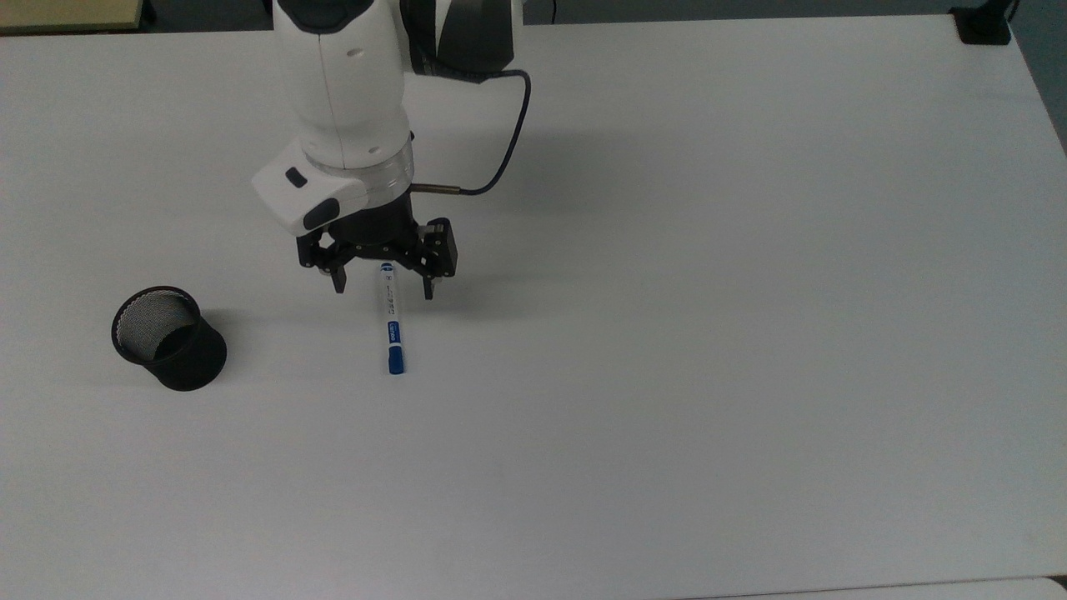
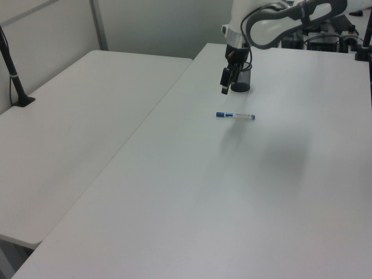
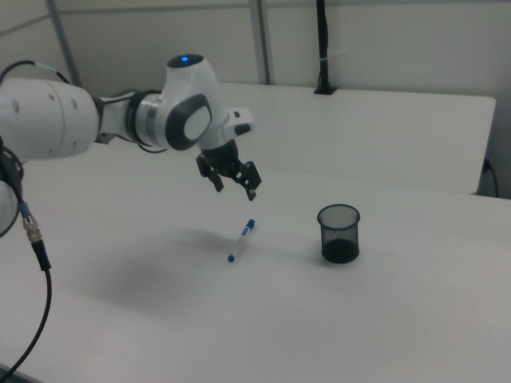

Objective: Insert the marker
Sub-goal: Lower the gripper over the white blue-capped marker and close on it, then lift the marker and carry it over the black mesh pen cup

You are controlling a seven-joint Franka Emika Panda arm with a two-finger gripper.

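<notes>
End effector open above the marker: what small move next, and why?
Probably straight down. The open end effector straddles the slim white blue-capped marker near its tail but hangs above it in the right view; the marker lies flat on the white table.

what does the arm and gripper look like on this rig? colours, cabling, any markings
The arm has glossy white rounded shells with dark grey joint sections, and a small blue light on top of one joint in the right view. A thin black cable loops from the wrist in the top view. The gripper is black, an open skeletal frame ending in two short fingers, mounted under a white flange with dark oval buttons. No readable markings.
</notes>
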